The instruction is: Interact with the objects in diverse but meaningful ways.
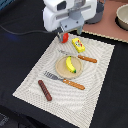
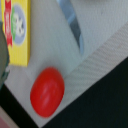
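tomato under the gripper, at the far edge of the mat

going from the exterior view's left to its right: the brown sausage stick lies near the mat's near corner. the orange-handled fork lies just below the round tan plate, which carries the yellow banana. the red tomato sits at the placemat's far edge, right under the gripper. just to its right is the flat yellow packet, then the orange-handled knife.

in the wrist view the tomato sits near the mat's border, apart from the packet. no fingers show there, but the exterior view shows them below the arm's housing, spread wide open.

the tomato looks smooth, rounded and glossy, probably light hard plastic. it would likely roll or squirt out of a pinch. best held across its widest middle, squarely from above.
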Motion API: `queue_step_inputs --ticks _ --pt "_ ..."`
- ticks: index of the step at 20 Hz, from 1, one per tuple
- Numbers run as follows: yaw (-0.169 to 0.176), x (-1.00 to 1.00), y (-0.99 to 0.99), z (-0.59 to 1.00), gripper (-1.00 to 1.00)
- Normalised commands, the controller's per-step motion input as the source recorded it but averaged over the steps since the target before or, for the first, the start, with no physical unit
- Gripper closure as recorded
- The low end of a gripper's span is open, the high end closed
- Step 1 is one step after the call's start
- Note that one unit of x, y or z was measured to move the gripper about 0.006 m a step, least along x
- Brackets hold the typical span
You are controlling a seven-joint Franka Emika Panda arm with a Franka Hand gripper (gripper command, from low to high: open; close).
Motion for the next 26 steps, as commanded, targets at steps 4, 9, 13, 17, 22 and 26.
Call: queue_step_inputs --ticks 4,9,13,17,22,26 --pt "-0.089 -0.58 0.45 -0.08 -1.0" --pt "-0.134 -0.29 0.21 -0.25 -1.0" --pt "-0.208 -0.14 0.01 -0.39 -1.0" --pt "-0.148 -0.28 0.01 -0.46 -1.0" --pt "-0.045 -0.36 0.06 -0.49 -1.0" --pt "-0.001 -0.42 0.11 -0.47 -1.0"
